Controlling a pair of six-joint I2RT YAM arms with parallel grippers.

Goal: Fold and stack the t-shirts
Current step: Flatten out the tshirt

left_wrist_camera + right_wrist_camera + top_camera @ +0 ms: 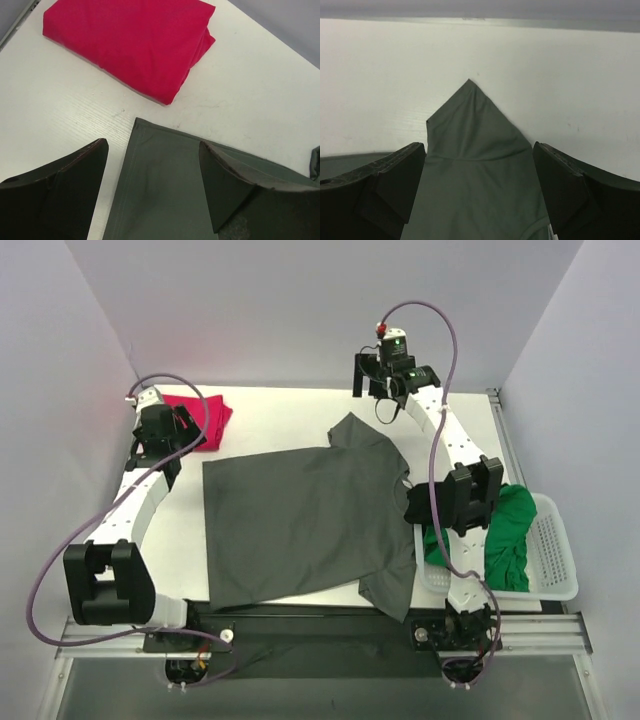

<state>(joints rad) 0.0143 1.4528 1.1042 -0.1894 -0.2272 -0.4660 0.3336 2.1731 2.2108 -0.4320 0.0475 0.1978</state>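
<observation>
Left gripper [152, 192], jaws apart, hangs over a corner of the dark grey-green cloth t-shirt [300, 520] spread flat on the white table [280, 425]; right gripper [479, 190], likewise apart, over its sleeve. Folded magenta-red t-shirt [130, 45] lies far-left.

Top view: bright, even overhead light. White flat counter [280, 420] nearly washed out, with faint pink tint at far edge by folded magenta-red cloth shirt [212, 412]. Shadows soft, short, under arms. Focus sharp; walls splay outward at frame edges.

Left wrist view: crisp, colours saturated. Fingers [60, 195] of left end effector [152, 145] underexposed, near-black.

Right wrist view: dimmer, hazy, greenish-grey cast. Spread dark grey-green cloth shirt [475, 160] soft, low contrast. Fingers [375, 190] of right end effector [479, 147] dark, blurred. Pale glare band along far counter edge.
</observation>
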